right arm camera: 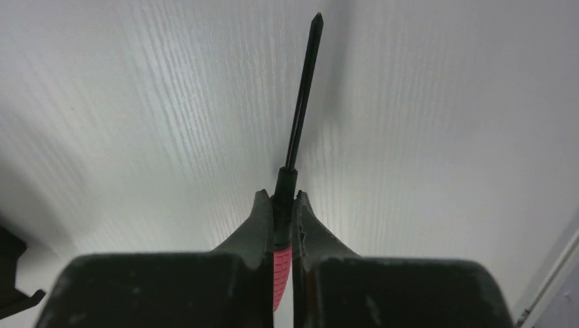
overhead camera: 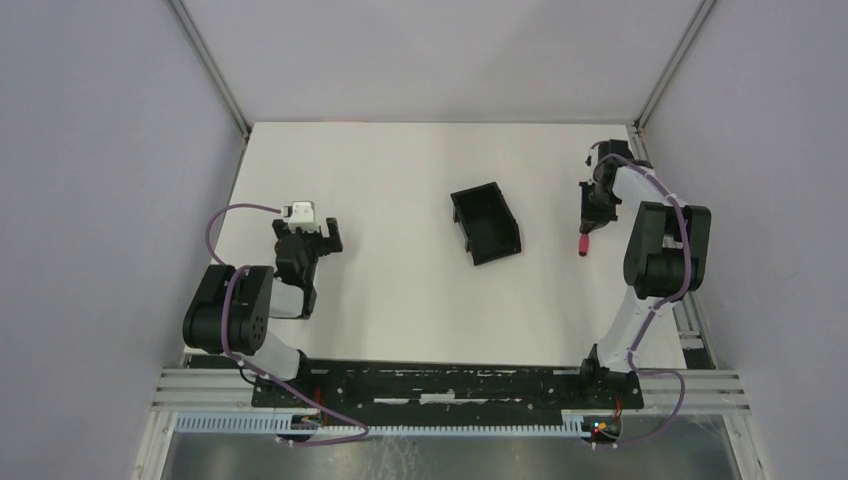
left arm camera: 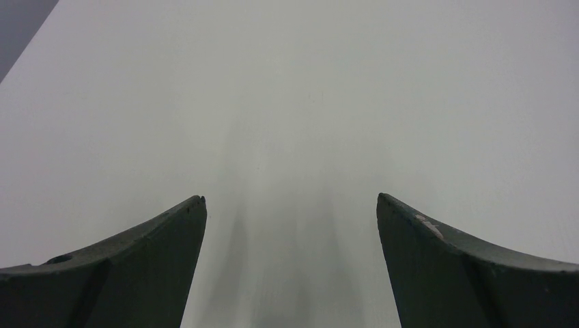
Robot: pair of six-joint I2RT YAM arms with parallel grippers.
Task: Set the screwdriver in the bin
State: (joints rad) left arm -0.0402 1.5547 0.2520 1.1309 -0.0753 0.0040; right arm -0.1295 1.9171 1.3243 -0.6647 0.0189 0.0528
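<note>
I have the bin [overhead camera: 486, 226] on the table [overhead camera: 400, 310], about midway across. The screwdriver [overhead camera: 583, 243] is to its right, apart from it, near the table's right edge, between the right gripper's [right arm camera: 280, 205] fingers. The left gripper [left arm camera: 290, 205] sits well left of the bin.

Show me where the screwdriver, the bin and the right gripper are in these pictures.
screwdriver [right arm camera: 301, 96], right wrist view, on the thin dark shaft.
bin [overhead camera: 487, 225], top external view, on its bare inside.
right gripper [right arm camera: 280, 197], right wrist view, midway between the fingertips, shut on the screwdriver.
</note>
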